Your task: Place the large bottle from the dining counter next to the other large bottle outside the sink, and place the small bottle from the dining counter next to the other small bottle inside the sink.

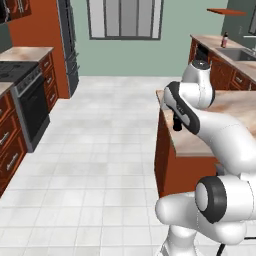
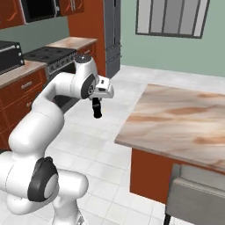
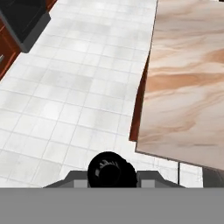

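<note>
The small bottle [image 2: 96, 110], short and all black, hangs in my gripper [image 2: 96, 102], which is closed around its body above the tiled floor, left of the dining counter [image 2: 176, 118]. In the left base view the small bottle [image 1: 177, 123] shows beside the arm, at the dining counter's [image 1: 235, 105] near corner. Seen from the hand, the small bottle [image 3: 111, 169] is a black round shape between the fingers, with the dining counter [image 3: 188, 78] to the right. Far back, the sink [image 1: 241, 54] sits in the worktop, and a dark bottle [image 1: 225, 39], likely the other large bottle, stands beside it.
A grey padded stool [image 2: 193, 193] stands at the dining counter's near side. A black stove [image 1: 25, 87] and wooden cabinets [image 1: 10, 145] line the left wall. White floor tiles [image 1: 100, 150] stretch between them and the counter.
</note>
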### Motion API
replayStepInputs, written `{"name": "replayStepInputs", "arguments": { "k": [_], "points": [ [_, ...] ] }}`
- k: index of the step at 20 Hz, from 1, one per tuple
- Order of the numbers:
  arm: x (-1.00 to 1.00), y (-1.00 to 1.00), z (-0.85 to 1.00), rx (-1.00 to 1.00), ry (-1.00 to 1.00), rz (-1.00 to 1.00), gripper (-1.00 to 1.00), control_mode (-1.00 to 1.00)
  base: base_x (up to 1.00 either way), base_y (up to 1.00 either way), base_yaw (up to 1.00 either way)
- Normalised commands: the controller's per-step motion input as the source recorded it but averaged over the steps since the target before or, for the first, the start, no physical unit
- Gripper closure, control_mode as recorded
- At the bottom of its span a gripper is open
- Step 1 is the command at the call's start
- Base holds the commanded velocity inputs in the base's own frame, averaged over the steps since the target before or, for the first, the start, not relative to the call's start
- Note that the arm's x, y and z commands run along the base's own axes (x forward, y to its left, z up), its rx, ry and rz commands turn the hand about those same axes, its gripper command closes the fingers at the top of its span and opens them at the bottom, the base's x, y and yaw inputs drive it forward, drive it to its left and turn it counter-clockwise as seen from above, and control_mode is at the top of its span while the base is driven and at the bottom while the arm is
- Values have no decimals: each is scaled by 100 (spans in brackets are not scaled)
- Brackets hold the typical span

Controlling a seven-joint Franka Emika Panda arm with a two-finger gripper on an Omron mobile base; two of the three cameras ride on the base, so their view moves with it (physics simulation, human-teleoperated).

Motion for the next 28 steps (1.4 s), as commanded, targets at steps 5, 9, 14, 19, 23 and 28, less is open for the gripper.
{"name": "replayStepInputs", "arguments": {
  "k": [5,9,14,19,23,28],
  "points": [
    [0,0,0,0,0,0,100,100,73,70,-4],
    [0,0,0,0,0,0,100,100,92,51,-5],
    [0,0,0,0,0,0,100,100,94,40,-6],
    [0,0,0,0,0,0,100,100,79,37,-9],
    [0,0,0,0,0,0,100,100,74,55,-11],
    [0,0,0,0,0,0,100,100,56,47,-15]
  ]
}}
